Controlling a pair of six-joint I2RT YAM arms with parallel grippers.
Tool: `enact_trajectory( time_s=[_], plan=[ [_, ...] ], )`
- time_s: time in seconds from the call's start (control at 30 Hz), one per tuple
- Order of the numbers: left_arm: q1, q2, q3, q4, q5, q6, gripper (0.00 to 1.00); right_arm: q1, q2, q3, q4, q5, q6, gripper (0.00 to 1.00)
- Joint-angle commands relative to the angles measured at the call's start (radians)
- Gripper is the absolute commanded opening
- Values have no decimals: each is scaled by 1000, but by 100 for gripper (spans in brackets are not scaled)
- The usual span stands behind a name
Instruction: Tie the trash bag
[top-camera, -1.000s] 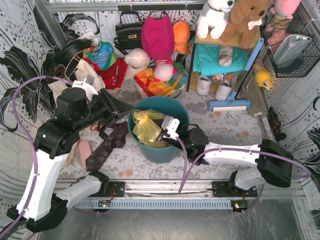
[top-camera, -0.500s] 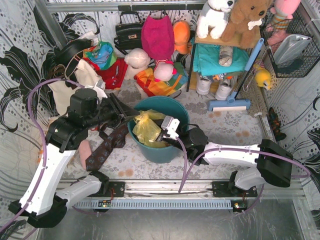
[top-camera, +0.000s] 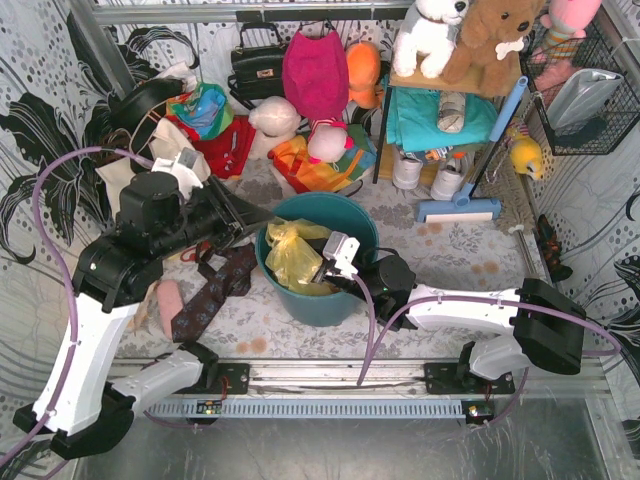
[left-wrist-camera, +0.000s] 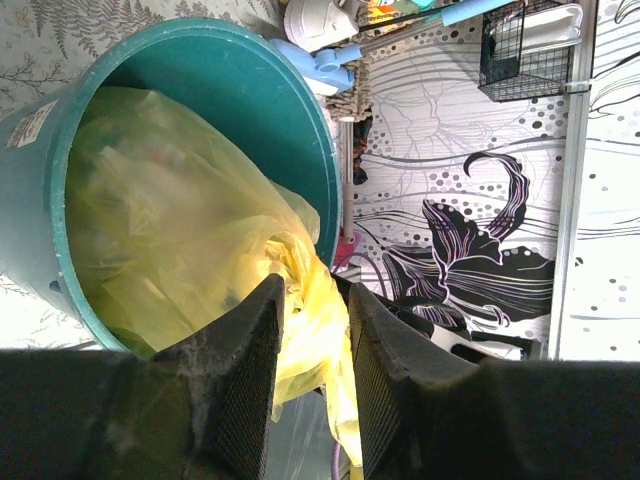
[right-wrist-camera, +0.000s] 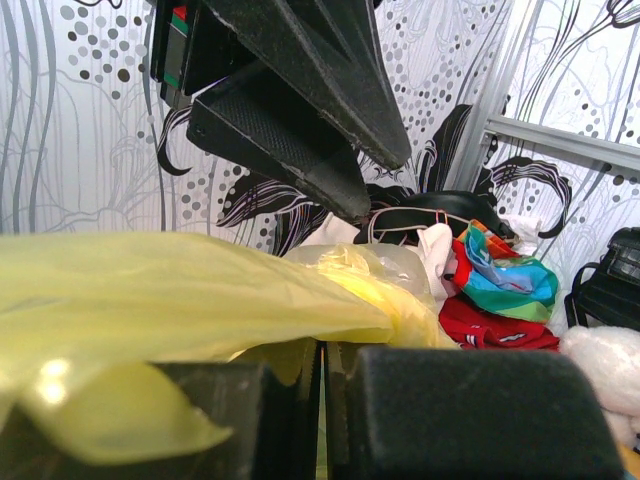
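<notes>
The yellow trash bag sits crumpled inside the teal bucket. My right gripper reaches into the bucket from the right. In the right wrist view it is shut on a fold of the bag. My left gripper is at the bucket's left rim. In the left wrist view it is open, and a bunched part of the bag lies between the fingers. The left gripper's black fingers hang above the bag in the right wrist view.
Dark neckties lie on the table left of the bucket. Bags, clothes and soft toys are piled behind it. A small shelf with shoes, a blue brush and a wire basket stand at the right.
My left arm swung right toward the bucket's rim, then drew back a little to the left. The right gripper has kept its hold on the bag and stayed in place.
</notes>
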Motion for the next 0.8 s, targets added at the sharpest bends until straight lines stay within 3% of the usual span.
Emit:
enact_trajectory(
  time_s=[0.0, 0.27, 0.77],
  plan=[
    [-4, -2, 2, 7, -4, 19, 41, 4, 3, 26, 45, -18, 14, 0],
    [-10, -10, -52, 48, 65, 2, 41, 4, 3, 25, 44, -14, 13, 0],
    [-22, -23, -75, -14, 40, 28, 42, 4, 5, 30, 40, -17, 14, 0]
  ],
)
